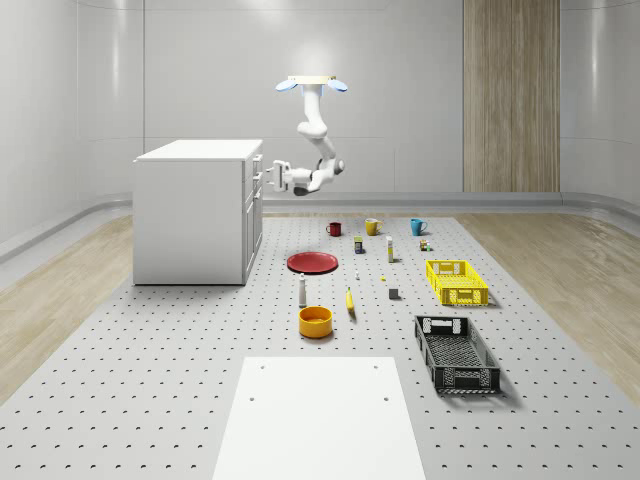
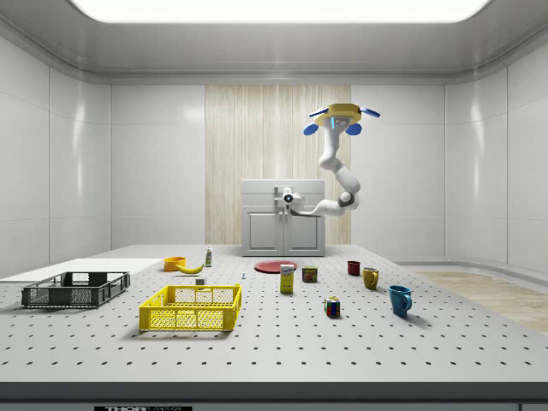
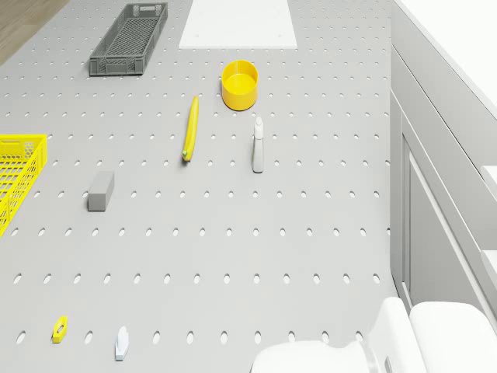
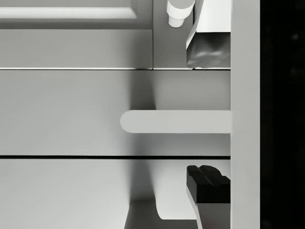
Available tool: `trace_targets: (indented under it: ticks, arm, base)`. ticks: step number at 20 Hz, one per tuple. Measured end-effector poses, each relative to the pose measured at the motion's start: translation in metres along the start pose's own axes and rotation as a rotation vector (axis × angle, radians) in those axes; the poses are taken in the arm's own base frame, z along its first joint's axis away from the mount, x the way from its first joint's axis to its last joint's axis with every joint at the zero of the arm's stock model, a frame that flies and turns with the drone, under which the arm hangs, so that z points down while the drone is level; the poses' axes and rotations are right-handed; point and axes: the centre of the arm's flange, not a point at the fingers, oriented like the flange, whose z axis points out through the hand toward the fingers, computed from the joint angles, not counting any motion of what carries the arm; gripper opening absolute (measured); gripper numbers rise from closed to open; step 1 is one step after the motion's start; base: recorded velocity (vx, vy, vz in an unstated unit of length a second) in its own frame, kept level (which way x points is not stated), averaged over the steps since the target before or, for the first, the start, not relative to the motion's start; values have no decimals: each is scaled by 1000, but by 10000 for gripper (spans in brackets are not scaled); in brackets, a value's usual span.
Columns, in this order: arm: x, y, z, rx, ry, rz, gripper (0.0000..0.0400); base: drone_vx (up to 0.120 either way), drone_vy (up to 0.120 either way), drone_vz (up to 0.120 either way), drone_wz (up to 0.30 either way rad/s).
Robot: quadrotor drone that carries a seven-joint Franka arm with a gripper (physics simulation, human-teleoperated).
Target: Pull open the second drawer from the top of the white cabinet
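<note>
Whole-scene: we see our arm reaching down beside the white cabinet (image 1: 198, 211), the gripper (image 1: 268, 173) at its drawer fronts.
Side: gripper (image 2: 283, 198) before the cabinet's upper drawers.
Wrist: our fingers (image 4: 208, 183) spread apart, straddling the drawer handle (image 4: 175, 121) without clasping it.

Brightly and evenly lit from a ceiling panel (image 2: 274, 8) overhead. Short soft shadows beneath the black crate (image 1: 456, 353) and mugs. Dark shadow below the drawer handle (image 4: 176, 121) up close. No glare, no blur, no edge distortion.
</note>
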Motion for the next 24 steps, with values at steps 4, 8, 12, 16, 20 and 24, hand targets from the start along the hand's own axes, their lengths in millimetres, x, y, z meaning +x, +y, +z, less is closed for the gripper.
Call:
trace_targets:
  ticks: [4,8,12,16,20,24]
  arm:
    - [1,-1,10,0,0,0,300]
    - [1,-1,20,0,0,0,300]
    - [1,-1,30,0,0,0,300]
    - [1,-1,38,0,0,0,300]
    - [1,-1,46,0,0,0,300]
    - [2,-1,50,0,0,0,300]
  base:
    - [0,0,0,0]
    - [0,0,0,0]
    - [0,0,0,0]
    - [0,0,0,0]
    - [0,0,0,0]
    - [0,0,0,0]
